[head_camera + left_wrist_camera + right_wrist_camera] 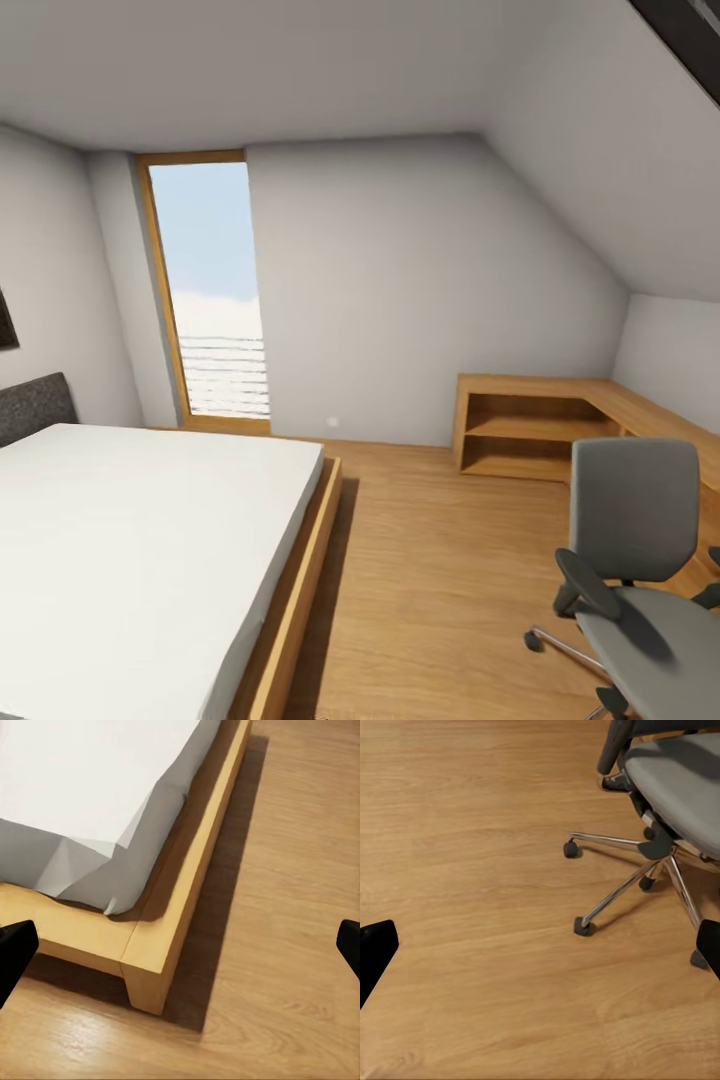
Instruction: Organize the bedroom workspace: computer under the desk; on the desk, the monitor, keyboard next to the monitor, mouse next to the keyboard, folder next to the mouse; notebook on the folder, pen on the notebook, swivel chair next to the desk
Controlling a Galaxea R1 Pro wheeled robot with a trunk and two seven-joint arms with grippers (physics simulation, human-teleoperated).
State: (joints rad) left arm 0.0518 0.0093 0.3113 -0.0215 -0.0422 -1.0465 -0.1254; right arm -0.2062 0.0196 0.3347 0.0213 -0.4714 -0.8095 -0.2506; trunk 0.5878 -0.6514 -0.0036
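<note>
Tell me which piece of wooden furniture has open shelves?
The corner shelf unit against the far wall; the bed frame is a solid low platform under a white mattress.

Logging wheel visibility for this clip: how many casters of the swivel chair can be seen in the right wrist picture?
4. One ends the leg farthest from the seat, one the long front leg, one sits under the swivel chair, one beside the picture's edge. More may be hidden.

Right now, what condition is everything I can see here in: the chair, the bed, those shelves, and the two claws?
swivel chair: upright on the floor, seat bare, no folder visible on it.
bed: made, white cover flat.
wooden shelf unit: shelves bare.
left gripper: open, holding nothing, above the bed corner.
right gripper: open, holding nothing, above the floor beside the chair base.
</note>
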